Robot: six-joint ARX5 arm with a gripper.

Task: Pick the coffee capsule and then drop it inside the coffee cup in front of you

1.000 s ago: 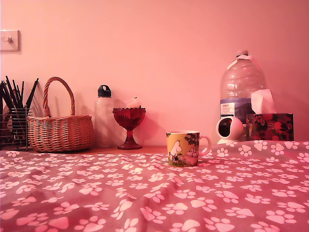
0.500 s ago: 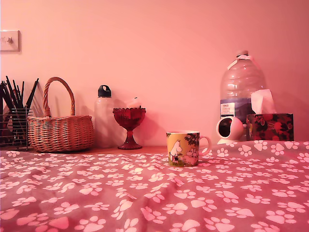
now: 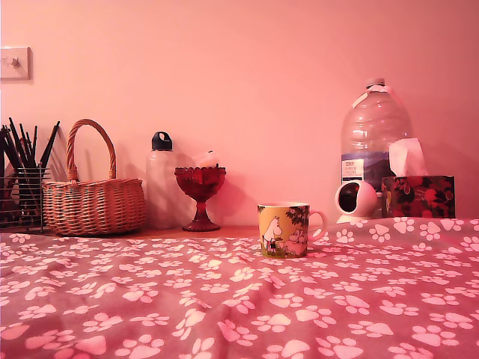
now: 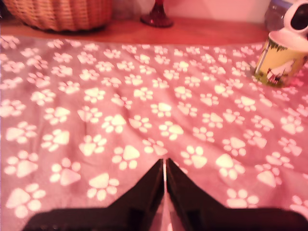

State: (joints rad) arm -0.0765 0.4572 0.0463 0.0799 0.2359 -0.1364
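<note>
The coffee cup, a yellow-orange mug with white cartoon figures and a white handle, stands upright on the paw-print cloth right of centre in the exterior view. It also shows in the wrist view as the coffee cup, far ahead of my gripper and off to one side. My gripper hangs low over the cloth with its two dark fingers pressed together and nothing between them. It does not appear in the exterior view. The coffee capsule is out of view in both views.
Along the back wall stand a wire holder of pencils, a wicker basket, a bottle, a red goblet, a white ball-shaped gadget, a large water bottle and a tissue box. The rumpled paw-print cloth covers the table.
</note>
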